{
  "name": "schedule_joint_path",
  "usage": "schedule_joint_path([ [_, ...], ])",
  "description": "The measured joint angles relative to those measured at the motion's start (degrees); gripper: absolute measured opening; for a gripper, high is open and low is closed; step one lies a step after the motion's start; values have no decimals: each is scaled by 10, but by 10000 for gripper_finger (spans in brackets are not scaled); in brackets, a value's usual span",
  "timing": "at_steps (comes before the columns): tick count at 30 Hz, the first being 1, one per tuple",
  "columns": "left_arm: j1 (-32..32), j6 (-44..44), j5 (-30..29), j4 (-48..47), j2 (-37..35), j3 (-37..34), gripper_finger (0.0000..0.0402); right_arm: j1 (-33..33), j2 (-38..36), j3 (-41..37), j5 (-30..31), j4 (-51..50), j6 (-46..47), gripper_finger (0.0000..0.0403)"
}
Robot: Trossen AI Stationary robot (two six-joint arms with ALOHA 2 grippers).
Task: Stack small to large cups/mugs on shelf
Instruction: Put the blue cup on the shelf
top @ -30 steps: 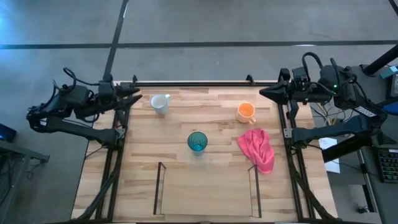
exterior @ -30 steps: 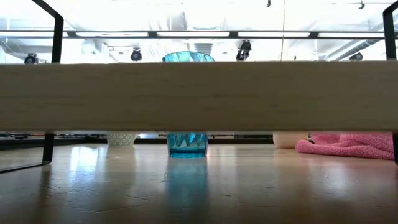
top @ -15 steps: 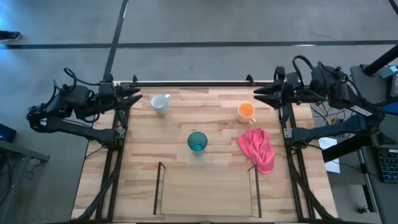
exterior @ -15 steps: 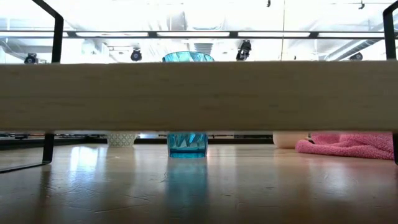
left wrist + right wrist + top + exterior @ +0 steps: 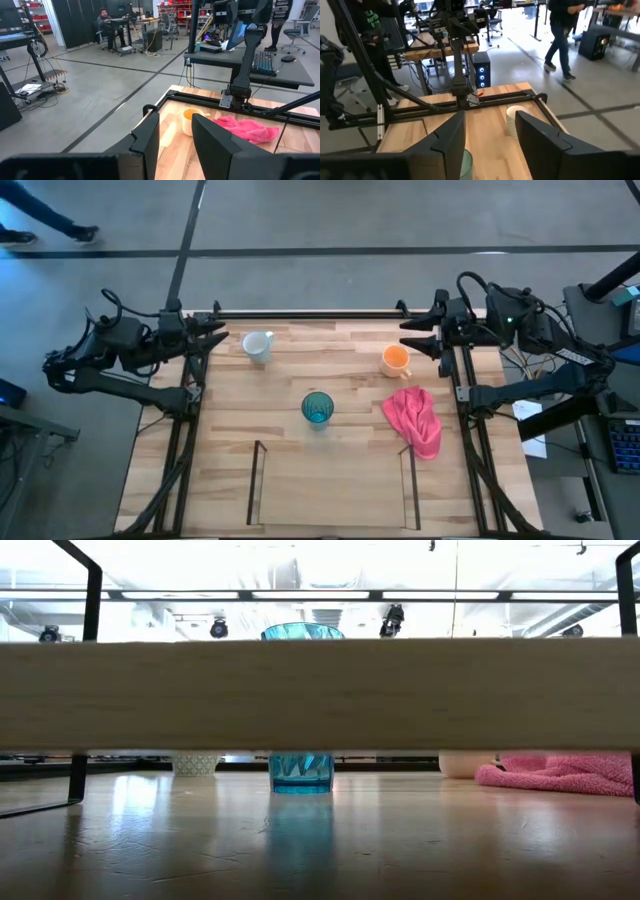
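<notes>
Nothing is stacked yet. The shelf (image 5: 330, 485) bay stands bare, while the white mug (image 5: 258, 345), orange mug (image 5: 396, 359) and teal tumbler (image 5: 318, 407) sit well apart on the tabletop (image 5: 230, 420). The right gripper (image 5: 412, 338), fingers partly open, hovers near the orange mug; the left gripper (image 5: 214, 337), fingers apart and holding nothing, waits near the white mug.
</notes>
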Motion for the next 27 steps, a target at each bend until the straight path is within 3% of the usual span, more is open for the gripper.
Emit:
schedule_joint_path([
  [14,0,-15,7,14,0,3,103,0,55,1,-3,24,96,161],
  [20,0,-18,63,12,19,3,103,0,67,2,-5,-21,148,160],
  [27,0,-123,95,10,81,3,102,0,69,2,-5,-63,159,152],
])
